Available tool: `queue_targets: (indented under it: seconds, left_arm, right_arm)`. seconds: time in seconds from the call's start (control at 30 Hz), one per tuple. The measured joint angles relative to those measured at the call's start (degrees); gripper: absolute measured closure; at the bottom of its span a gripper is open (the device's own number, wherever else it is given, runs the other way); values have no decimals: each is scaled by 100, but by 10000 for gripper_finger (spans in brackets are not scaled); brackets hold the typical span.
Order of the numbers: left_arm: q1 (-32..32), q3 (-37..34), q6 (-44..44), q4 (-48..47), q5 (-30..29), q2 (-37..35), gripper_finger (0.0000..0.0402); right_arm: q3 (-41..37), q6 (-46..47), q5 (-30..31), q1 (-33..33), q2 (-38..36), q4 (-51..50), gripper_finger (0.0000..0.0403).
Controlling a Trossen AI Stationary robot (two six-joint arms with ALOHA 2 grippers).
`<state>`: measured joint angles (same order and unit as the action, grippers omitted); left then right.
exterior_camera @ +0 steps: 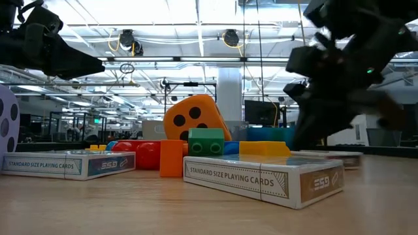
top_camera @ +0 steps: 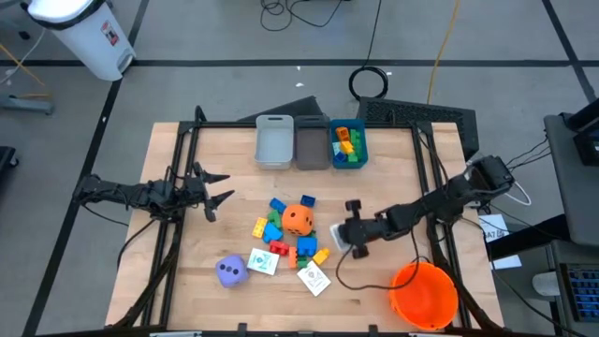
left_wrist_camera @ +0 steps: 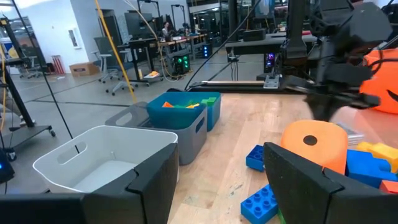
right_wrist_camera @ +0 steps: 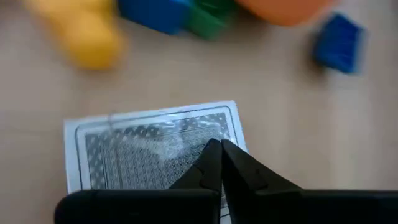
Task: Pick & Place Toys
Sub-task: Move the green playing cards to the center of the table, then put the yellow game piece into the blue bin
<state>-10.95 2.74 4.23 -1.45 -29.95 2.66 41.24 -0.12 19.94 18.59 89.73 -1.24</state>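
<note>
The toys lie mid-table: an orange die (top_camera: pixel 298 219), a purple die (top_camera: pixel 231 271), several small blocks (top_camera: pixel 273 229) and white card boxes (top_camera: pixel 263 262). My right gripper (top_camera: pixel 335 234) is shut and slants down at the right of the pile, its tips (right_wrist_camera: pixel 219 147) over a patterned card box (right_wrist_camera: pixel 143 149) lying flat on the table. My left gripper (top_camera: pixel 217 192) hangs open and level at the table's left, clear of everything; past its fingers (left_wrist_camera: pixel 155 180) the left wrist view shows the bins and the die (left_wrist_camera: pixel 314 142). My right gripper's shut fingertips (right_wrist_camera: pixel 211 155) come down on a slant from the table's right, over the card box's patterned top near its edge (right_wrist_camera: pixel 227 134). I cannot tell whether they touch it. The box lies flat on the table.
Three bins stand at the far edge: a light grey one (top_camera: pixel 274 140), a dark grey one (top_camera: pixel 312 142) and a blue one (top_camera: pixel 347 145) with blocks inside. A big orange bucket (top_camera: pixel 424 292) sits at the near right corner. Bare wood lies between the pile and the bins.
</note>
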Motion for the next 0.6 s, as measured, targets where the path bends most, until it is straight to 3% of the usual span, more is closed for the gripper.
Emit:
queue_targets:
  seconds: [0.17,0.37,0.47,0.6]
  left_arm:
    - [0,-1,0,0,0,1,160]
    - [0,0,0,0,0,1,160]
    - [0,0,0,0,0,-1,160]
    - [0,1,0,0,0,0,160]
  right_arm:
    - [-7,-422,1013,-344,8,367,402]
    - [-7,-508,1736,-460,-1,1081,402]
    - [-7,-394,1637,-308,-20,1297,399]
    - [-7,-351,712,-81,-24,1814,377]
